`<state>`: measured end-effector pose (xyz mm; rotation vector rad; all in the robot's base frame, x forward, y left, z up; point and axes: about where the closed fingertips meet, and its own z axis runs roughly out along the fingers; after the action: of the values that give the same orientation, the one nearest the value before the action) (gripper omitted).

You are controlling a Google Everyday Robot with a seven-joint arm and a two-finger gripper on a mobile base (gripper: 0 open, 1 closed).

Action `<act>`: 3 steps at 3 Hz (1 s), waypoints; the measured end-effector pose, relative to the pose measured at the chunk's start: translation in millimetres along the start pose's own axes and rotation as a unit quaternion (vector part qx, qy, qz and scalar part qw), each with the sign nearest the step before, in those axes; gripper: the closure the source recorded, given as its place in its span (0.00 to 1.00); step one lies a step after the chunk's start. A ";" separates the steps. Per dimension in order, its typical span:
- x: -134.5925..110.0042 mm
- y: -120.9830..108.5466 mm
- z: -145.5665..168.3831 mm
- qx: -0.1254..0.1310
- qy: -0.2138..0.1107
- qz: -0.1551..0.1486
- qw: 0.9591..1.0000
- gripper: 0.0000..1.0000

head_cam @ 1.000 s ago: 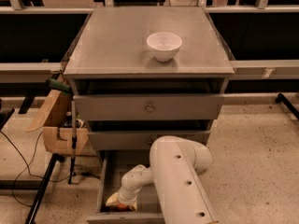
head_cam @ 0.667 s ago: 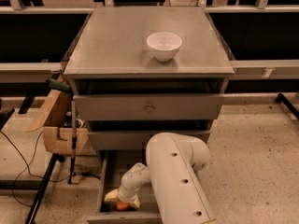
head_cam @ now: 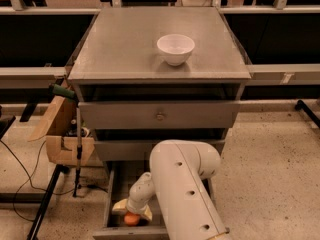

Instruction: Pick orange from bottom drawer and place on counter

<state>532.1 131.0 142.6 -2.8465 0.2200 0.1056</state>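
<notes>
With the gripper (head_cam: 133, 212) low at the near end of the bottom drawer (head_cam: 122, 178), jaws spread astride the orange (head_cam: 131, 219), centre it before closing and lifting straight up.

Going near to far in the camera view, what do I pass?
Hand at the small round orange in the open grey bottom drawer → grey knobbed drawer front → white round bowl on the matte grey counter.

Gripper (head_cam: 133, 211) at orange (head_cam: 131, 219) — inside bottom drawer (head_cam: 110, 196)
</notes>
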 end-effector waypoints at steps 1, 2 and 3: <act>0.1 4.3 8.9 -0.005 -0.012 0.009 1.000 0.14; -2.3 10.5 14.5 -0.001 -0.032 0.021 0.999 0.37; -6.1 15.4 10.7 0.013 -0.046 0.035 0.998 0.59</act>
<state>523.1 120.3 128.7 -2.8007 0.2991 0.2451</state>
